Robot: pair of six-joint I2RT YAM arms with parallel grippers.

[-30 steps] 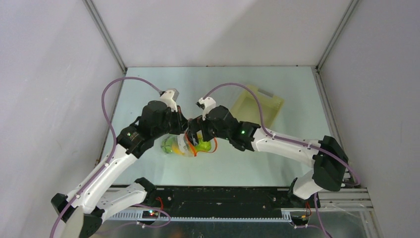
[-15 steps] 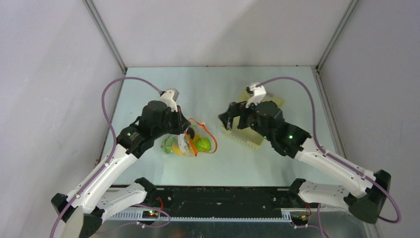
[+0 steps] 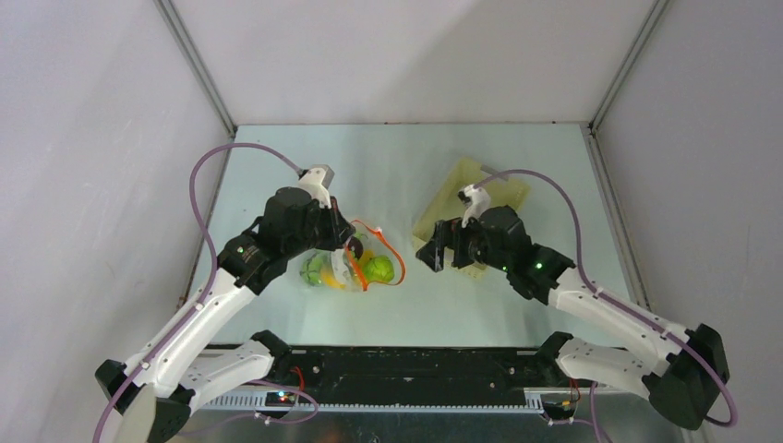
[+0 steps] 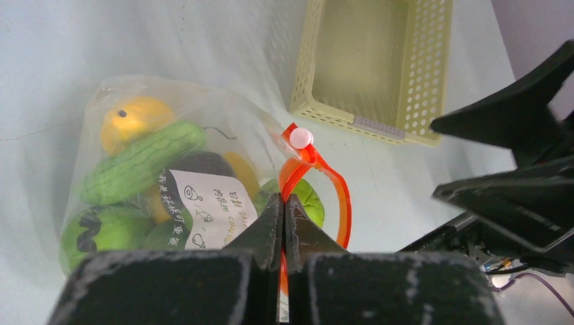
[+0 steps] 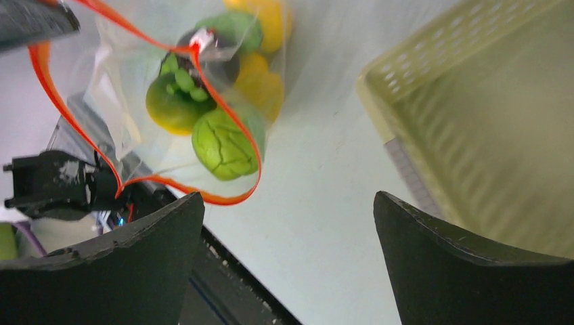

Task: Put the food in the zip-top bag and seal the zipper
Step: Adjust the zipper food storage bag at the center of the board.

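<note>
Red-orange zipper (image 4: 343, 203) gaping, food (image 4: 142, 159) looks all bagged

Left hand (image 4: 284, 203) is clamped on the strip, with the zip-top bag (image 3: 343, 269) lying mid-way across the table (image 3: 305, 166). Right hand (image 5: 288, 200) hangs empty with its jaws wide apart, near the basket (image 3: 471, 198). Probably best it pinches the mouth beside the pinned end and slides along. Right wrist shows the whole open loop; left wrist shows the label (image 4: 210, 210).

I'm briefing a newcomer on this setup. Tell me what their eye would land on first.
A clear floppy plastic bag lies left of centre, stuffed with green, yellow and orange toy fruits and vegetables; its red-orange zipper strip loops open, pinched in the shut left jaws. Right of it the right jaws hang wide open beside an empty pale yellow lattice basket.
</note>
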